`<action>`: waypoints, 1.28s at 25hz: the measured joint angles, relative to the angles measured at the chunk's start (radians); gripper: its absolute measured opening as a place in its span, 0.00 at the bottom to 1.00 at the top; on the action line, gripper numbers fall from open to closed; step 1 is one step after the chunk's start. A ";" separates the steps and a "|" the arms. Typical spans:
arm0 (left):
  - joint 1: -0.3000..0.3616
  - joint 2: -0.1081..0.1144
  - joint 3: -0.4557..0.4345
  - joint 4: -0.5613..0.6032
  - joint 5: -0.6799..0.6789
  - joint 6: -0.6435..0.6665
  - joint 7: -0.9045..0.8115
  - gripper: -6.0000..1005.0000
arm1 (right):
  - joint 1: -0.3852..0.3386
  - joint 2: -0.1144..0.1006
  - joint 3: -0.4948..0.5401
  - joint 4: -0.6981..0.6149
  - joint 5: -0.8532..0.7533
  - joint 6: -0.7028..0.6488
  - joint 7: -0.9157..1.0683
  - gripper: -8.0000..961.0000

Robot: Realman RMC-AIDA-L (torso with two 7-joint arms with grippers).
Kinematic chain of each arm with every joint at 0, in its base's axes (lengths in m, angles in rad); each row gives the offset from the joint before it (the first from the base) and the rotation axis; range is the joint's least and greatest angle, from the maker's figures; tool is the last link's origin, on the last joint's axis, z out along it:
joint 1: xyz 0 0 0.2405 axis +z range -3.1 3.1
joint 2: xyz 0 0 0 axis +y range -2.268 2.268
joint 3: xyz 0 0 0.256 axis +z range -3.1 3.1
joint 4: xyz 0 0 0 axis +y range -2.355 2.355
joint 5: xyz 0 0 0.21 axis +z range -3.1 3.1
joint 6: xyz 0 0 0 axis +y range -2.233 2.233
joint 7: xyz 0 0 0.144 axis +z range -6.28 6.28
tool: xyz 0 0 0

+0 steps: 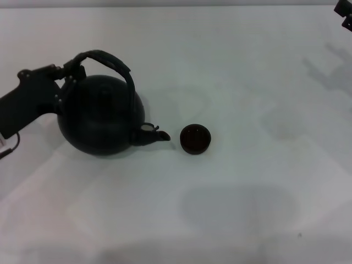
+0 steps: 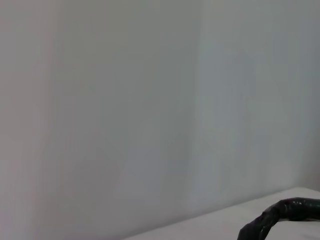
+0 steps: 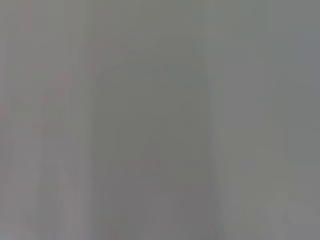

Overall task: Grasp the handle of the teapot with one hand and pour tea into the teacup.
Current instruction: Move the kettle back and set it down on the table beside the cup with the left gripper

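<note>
From the head view, the left gripper (image 1: 70, 70) sits at the near end of the handle (image 1: 107, 59), apparently pinching it; the teapot (image 1: 100, 115) is held just above the table (image 1: 247, 192), spout just beside the teacup (image 1: 195, 138). The right gripper (image 1: 345, 14) waits far off, jaws indiscernible. The left wrist view shows only handle. Next: set the teapot down and let go.

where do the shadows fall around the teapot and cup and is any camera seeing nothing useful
Head view: soft shadow spreads behind the teapot and teacup, fainter arm shadows lie on the table. Left wrist view: blank wall, only a bit of the handle. Right wrist view: featureless grey.
</note>
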 joint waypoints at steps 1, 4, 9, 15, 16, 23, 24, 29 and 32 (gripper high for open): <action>-0.006 0.000 -0.001 -0.020 -0.002 0.001 0.006 0.16 | 0.000 0.000 0.000 0.000 0.000 0.000 0.000 0.88; -0.014 -0.001 -0.002 -0.069 -0.012 0.003 0.052 0.15 | 0.000 0.000 0.000 0.000 -0.001 -0.003 0.000 0.88; -0.015 -0.002 -0.002 -0.113 -0.056 0.004 0.079 0.15 | 0.003 0.002 -0.001 0.000 -0.002 -0.005 0.001 0.88; -0.005 -0.003 -0.003 -0.160 -0.131 0.022 0.156 0.15 | 0.001 0.002 -0.002 0.001 -0.005 -0.006 0.002 0.88; -0.005 -0.004 -0.003 -0.169 -0.145 0.026 0.166 0.15 | 0.001 0.001 -0.002 0.001 -0.005 -0.006 0.002 0.88; -0.005 -0.003 -0.003 -0.183 -0.166 0.034 0.193 0.15 | -0.001 -0.003 -0.002 0.002 -0.005 -0.005 0.003 0.88; -0.005 -0.003 -0.003 -0.183 -0.166 0.034 0.194 0.16 | -0.001 -0.003 -0.002 0.002 -0.005 -0.005 0.003 0.88; -0.009 -0.003 -0.003 -0.192 -0.168 0.035 0.195 0.18 | 0.000 -0.004 -0.002 0.002 -0.006 -0.006 0.003 0.88; -0.012 -0.003 -0.003 -0.200 -0.168 0.035 0.195 0.20 | 0.001 -0.005 -0.002 0.002 -0.006 -0.007 0.003 0.88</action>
